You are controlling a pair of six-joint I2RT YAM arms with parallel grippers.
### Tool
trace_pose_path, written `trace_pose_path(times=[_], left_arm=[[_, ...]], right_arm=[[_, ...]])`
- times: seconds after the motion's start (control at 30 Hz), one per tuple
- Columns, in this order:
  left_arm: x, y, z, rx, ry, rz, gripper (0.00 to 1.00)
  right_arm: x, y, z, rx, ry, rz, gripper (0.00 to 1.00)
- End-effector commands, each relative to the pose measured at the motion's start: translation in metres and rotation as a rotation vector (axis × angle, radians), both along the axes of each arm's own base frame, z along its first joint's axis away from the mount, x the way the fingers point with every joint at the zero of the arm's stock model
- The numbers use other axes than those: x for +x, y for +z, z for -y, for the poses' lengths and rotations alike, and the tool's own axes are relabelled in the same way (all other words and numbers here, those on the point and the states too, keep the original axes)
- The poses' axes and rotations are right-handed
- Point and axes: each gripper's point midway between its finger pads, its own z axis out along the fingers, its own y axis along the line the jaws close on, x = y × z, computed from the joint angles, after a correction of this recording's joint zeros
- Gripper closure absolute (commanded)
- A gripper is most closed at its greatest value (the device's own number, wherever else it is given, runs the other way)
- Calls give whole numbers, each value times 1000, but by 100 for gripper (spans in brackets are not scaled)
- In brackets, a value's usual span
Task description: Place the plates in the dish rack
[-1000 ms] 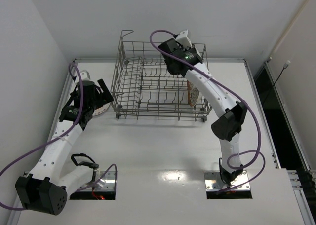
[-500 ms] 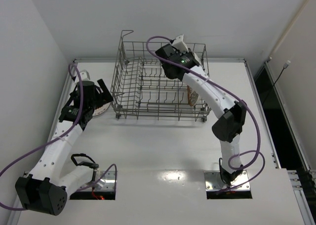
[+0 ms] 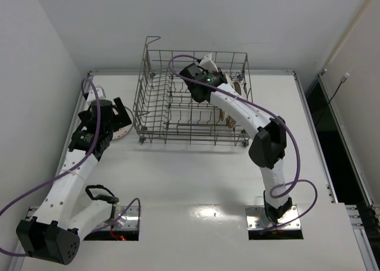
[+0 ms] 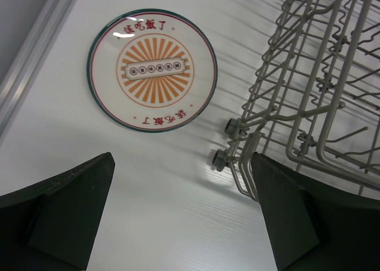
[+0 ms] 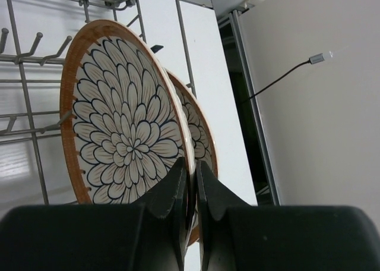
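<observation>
Your right gripper (image 5: 190,169) has its fingers pinched together on the lower edge of the brown-rimmed plate (image 5: 127,140); the rim runs straight into the thin slit between them. The right arm stretches forward from its base, elbow bent outside the near right corner of the dish rack (image 3: 172,113), forearm slanting over the wall and wrist dipped inside.

That plate stands on edge right ahead of the fingers among the tines: an orange-brown band around white petals outlined in dark blue. A second plate (image 5: 199,134) stands just behind it, also upright, close against it. You only get that from the right wrist camera. From above, the wrist hides the fingers and the plates are slivers through the wires.

Your left gripper (image 4: 182,158) is spread wide and holds nothing. The left arm reaches up the left side of the table (image 3: 196,176), wrist tipped down beside the rack's left wall.

The sunburst plate (image 4: 152,69) lies flat on the table beyond the fingertips, clear of both, nearer the finger on the left of the wrist view. You see orange rays, red characters and a dark rim line. The rack's corner feet sit ahead of the other finger. From overhead, the gripper covers most of this plate.
</observation>
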Motion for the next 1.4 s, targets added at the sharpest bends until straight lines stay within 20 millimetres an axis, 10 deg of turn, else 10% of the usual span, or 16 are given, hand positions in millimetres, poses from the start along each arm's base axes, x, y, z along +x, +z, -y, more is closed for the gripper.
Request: trace_pose_path(times=[0.0,0.43,0.53,0.9,1.37], left_arm=[[-6,8,-14,88,30,14,0],[-10,8,-45,269,120,-15,0],[-8,6,-48,286,132,-16,0],[4,-12,-49,330,131,-64,0],[52,-63,-35,228,37,-100,0]], right_arm=[[2,-26,-3,45,1,-49,100],[-16,-66,-18,203,27,-219,85],[-16,-54,-21,228,37,-221,64],[-32,93,-67,699,394,-19,15],[-69,99,-52,749,465,-88,11]])
